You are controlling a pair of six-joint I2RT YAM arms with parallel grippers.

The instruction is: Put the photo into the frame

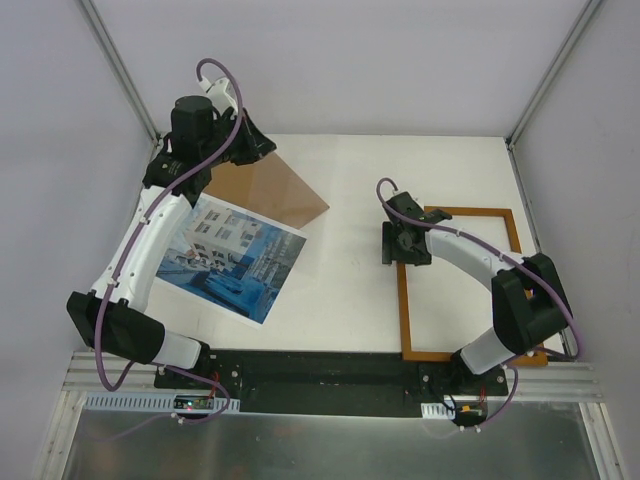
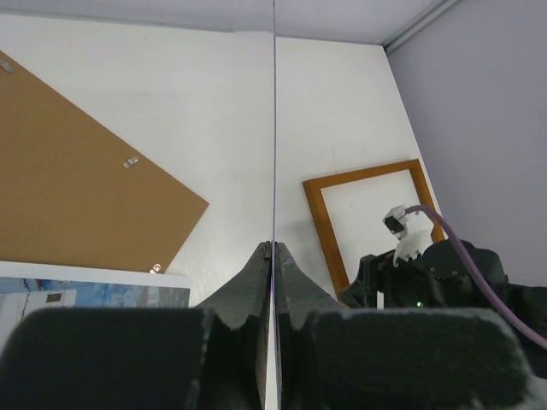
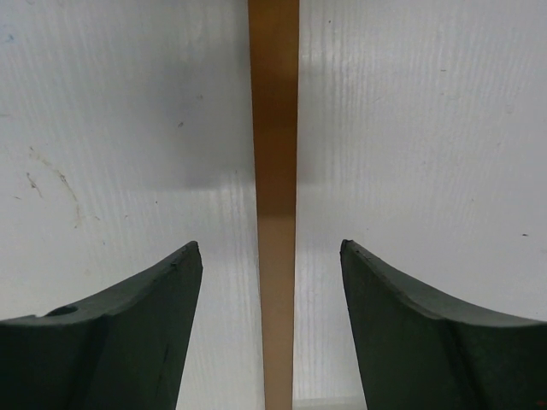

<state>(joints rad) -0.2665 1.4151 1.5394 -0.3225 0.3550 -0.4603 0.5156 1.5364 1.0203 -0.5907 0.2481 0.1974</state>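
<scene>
White tabletop fills the workspace, walled by pale panels, with my two arms bolted at the near edge. On the left lies the photo (image 1: 233, 262), flat, its far edge tucked beside a loose brown board (image 1: 268, 195). On the right lies the frame (image 1: 405, 300), an empty wooden border with bare table showing through it.

My left gripper (image 2: 272, 248) is clamped on something very thin: the left wrist view shows a hairline edge rising straight up from between the closed fingertips, which I take for a clear sheet held edge-on, though I cannot confirm what it is. From above, that gripper sits at the far left, over the brown board's far corner.

My right gripper (image 3: 272, 256) is released, its fingers spread either side of the frame's left rail without touching it, poised low over the wood.

Risks, as I judge them: the thin sheet could slip or flex in such a narrow pinch, and being nearly invisible I may misjudge where its edges are when lowering it. If the right gripper closes off-centre it could nudge the frame askew. The photo itself is untouched and well apart from the frame, so the main work remains.
</scene>
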